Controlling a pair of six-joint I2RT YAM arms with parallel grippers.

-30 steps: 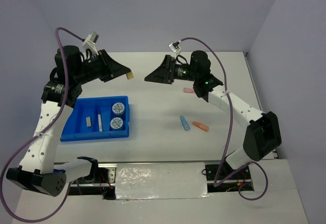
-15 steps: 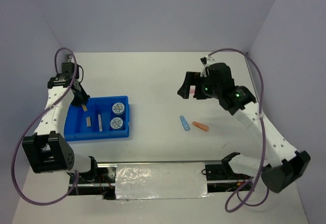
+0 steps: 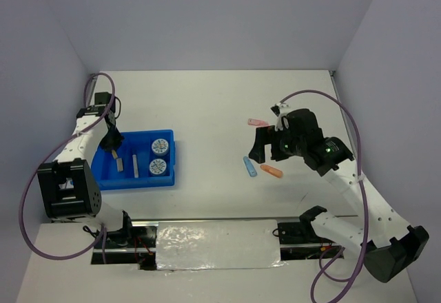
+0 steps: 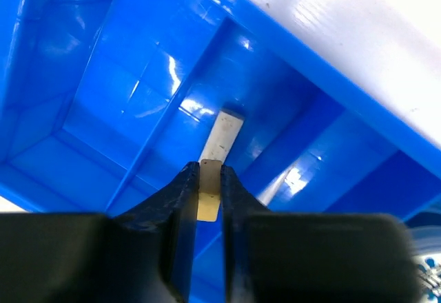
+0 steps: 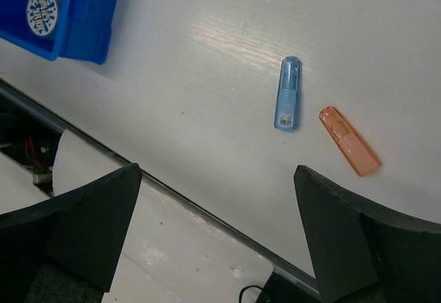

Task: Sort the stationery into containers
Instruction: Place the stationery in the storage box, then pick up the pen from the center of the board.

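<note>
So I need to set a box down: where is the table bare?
Bare: the middle, between the blue tray and the blue stick, and the far strip along the back wall. Crowded: right, around the pink stick, orange stick and right gripper.

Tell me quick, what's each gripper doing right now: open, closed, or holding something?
Left gripper: shut on a small tan rectangular block, over the bright blue plastic tray.
Right gripper: open, holding nothing.

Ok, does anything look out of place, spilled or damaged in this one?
Nothing is spilled or damaged. The pink stick, blue stick and orange stick lie loose on the table at different angles, outside the blue tray, simply unsorted. The left hand is shut on a tan block over a tray compartment.
</note>
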